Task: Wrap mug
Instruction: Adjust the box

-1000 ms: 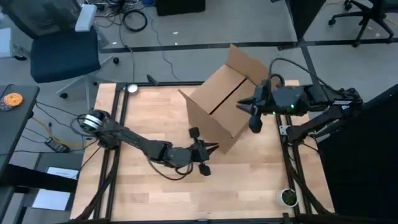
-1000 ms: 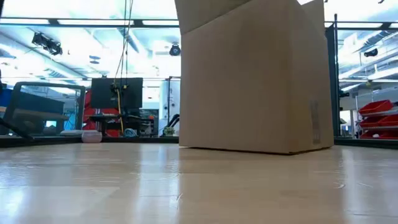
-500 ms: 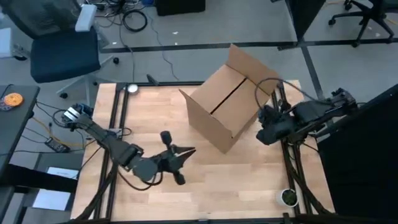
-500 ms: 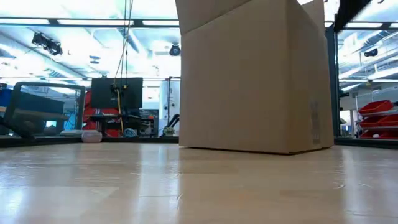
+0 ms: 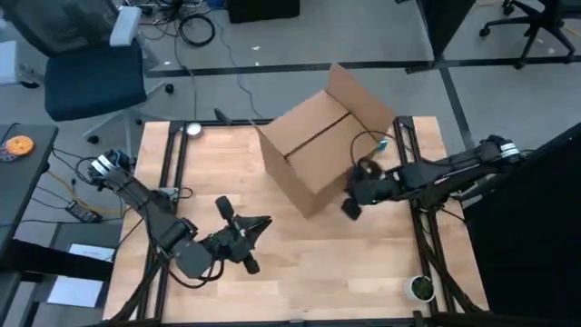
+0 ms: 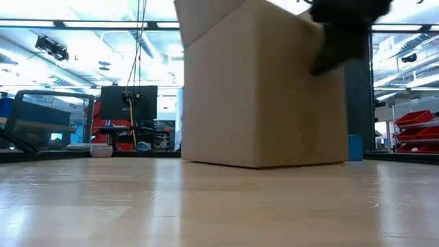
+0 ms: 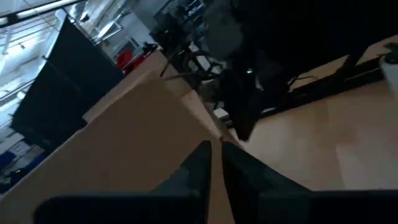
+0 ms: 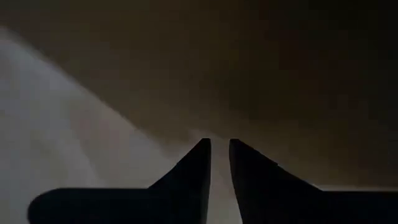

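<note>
An open brown cardboard box (image 5: 313, 150) stands on the wooden table, right of centre and toward the far edge, flaps up; it also fills the low view (image 6: 260, 89). The mug is out of view. My right gripper (image 5: 349, 205) is shut and sits against the box's right wall, high on it in the low view (image 6: 336, 41). My left gripper (image 5: 265, 221) is shut and hovers over bare table near the front, left of the box, touching nothing; its wrist view looks at the box (image 7: 137, 137). My right gripper pushes with its shut fingertips (image 8: 199, 155) on the box's right-hand wall (image 5: 338, 186), toward that wall's near corner. The fingers slant downward from the table's right. The box stays upright with its bottom on the table.
A small blue thing (image 5: 386, 143) shows by the box's far right side. A round green-and-white object (image 5: 419, 288) sits at the near right corner, a small white round one (image 5: 192, 129) at the far left corner. Bare wood (image 5: 300, 282) lies along the near edge.
My right gripper dropped from above the box's right flap to the table's right side, then came left against the box. The box slid toward the table's left and turned a little. My left gripper drew back from the box toward the near left.
</note>
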Controlling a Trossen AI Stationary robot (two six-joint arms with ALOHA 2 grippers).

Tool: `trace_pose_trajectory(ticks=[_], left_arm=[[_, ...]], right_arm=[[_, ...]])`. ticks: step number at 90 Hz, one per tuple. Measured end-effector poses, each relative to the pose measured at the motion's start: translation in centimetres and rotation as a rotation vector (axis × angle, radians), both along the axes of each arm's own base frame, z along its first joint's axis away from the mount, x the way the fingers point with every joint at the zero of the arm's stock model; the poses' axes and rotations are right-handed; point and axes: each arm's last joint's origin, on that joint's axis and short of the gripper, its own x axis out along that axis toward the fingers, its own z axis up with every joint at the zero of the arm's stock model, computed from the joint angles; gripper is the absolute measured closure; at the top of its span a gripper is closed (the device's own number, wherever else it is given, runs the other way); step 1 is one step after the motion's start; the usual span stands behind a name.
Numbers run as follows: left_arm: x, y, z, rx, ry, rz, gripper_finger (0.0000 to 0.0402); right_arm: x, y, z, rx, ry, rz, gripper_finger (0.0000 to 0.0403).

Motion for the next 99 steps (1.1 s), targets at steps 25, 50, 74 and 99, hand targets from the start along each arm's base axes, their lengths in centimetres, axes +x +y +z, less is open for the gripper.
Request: trace_pose_trajectory(ticks=[25, 50, 74, 99], left_arm=[[-0.1, 0.2, -0.3, -0.01, 0.004, 0.032, 0.0376], [-0.1, 0.4, -1.0, -0.082, -0.008, 0.049, 0.0376], [-2.7, 2.6, -6.8, -0.441, 0.188, 0.149, 0.0376], [-1.9, 5.1, -11.6, -0.738, 0.207, 0.282, 0.0376]], right_arm=[[6.7, -1.8, -3.7, -0.071, -0.22, -0.007, 0.0384], [12.2, -3.2, -8.0, -0.064, -0.374, 0.011, 0.0398], [10.9, -1.4, -3.4, -0.163, -0.464, 0.117, 0.0403], [7.7, 1.4, 1.2, -0.216, -0.533, 0.217, 0.0403]])
